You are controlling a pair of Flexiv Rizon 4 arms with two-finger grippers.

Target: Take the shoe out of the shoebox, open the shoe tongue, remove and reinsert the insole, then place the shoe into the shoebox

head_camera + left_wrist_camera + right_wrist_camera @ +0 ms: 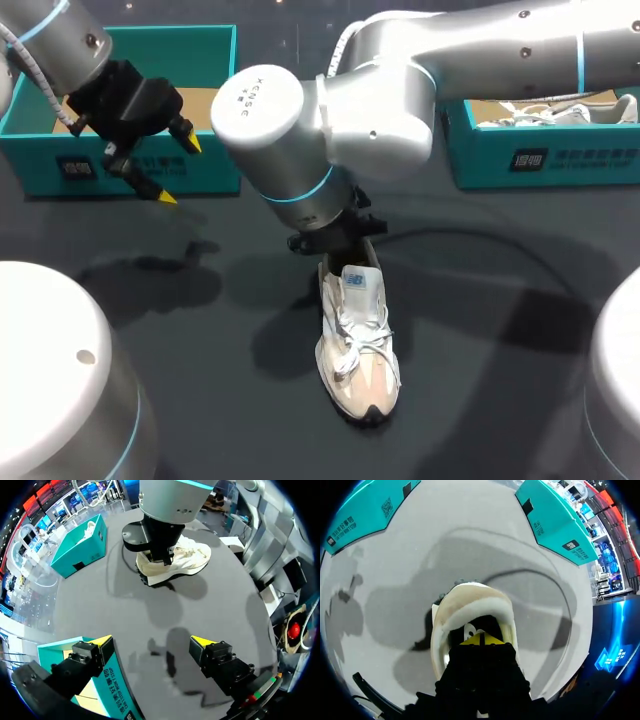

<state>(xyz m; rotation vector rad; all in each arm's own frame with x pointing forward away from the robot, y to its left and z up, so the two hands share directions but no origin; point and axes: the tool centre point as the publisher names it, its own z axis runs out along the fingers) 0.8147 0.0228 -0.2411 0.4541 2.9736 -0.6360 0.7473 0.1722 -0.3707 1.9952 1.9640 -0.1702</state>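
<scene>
Shoe (358, 345) stands on table (200, 330). Our right jaws sit inside its heel opening, closed; left jaws gape, well apart from it.

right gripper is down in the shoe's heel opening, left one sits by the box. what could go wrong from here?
1. Nothing steadies the shoe: the left gripper hangs open by the left shoebox. A pull from the right gripper may lift or tip the whole shoe instead of freeing the insole.
2. The laces look done up across the tongue, so the opening may be too tight and the insole could jam.
</scene>
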